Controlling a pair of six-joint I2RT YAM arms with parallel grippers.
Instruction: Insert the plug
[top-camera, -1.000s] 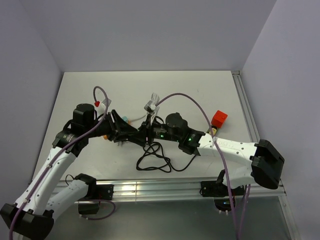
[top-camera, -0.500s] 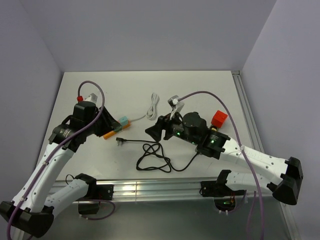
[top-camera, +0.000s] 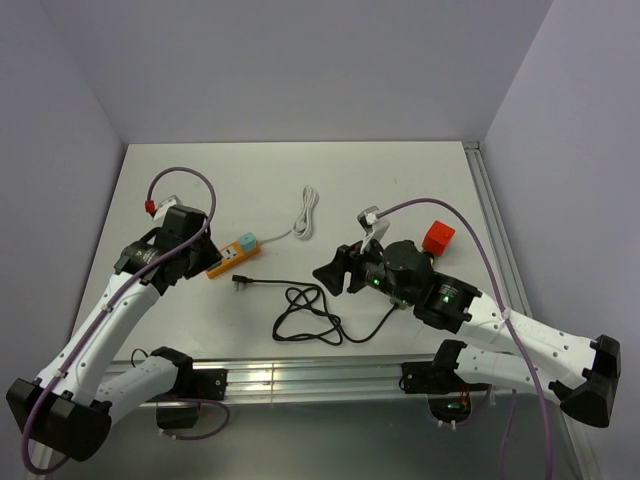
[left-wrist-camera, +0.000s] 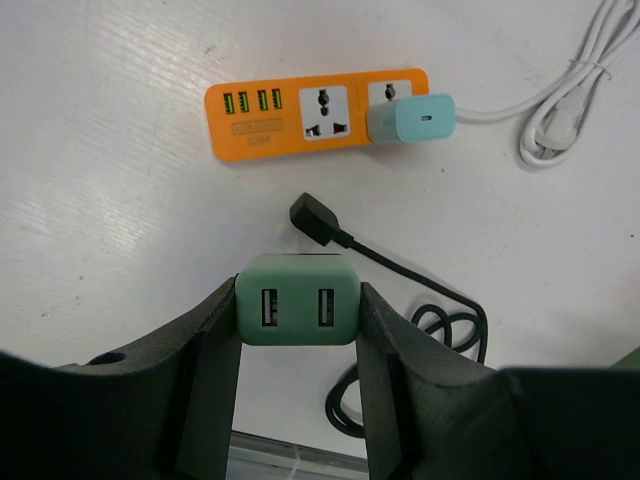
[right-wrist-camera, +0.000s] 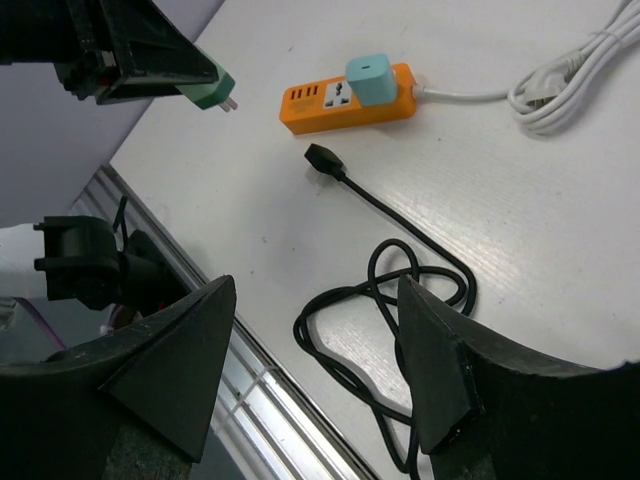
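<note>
Left wrist view: L claw (left-wrist-camera: 298, 290) is shut tight on the green plug (left-wrist-camera: 297, 318). The plug is a smooth boxy block w/ round corners and 2 small slots on its face. It hangs in the air over the counter (left-wrist-camera: 120, 230), near the orange strip (left-wrist-camera: 262, 125) but not touching it.

The counter is white w/ fine lines. The strip is a flat plastic bar w/ 4 small green slots and 2 big sockets. 1 socket is bare, and a pale blue block (left-wrist-camera: 412, 120) sits in the other.

1 black cable (left-wrist-camera: 400, 275), thin, lies in loops. Its flat end is btwn the green plug and the strip. 1 white cord (left-wrist-camera: 570, 100) is bunched up past the strip's blue end.

R claw (right-wrist-camera: 315, 300) is spread wide w/ nothing in it, near the black loops. Bare counter lies all round the strip. 1 red block (top-camera: 437, 237) sits toward the R edge, well apart.
</note>
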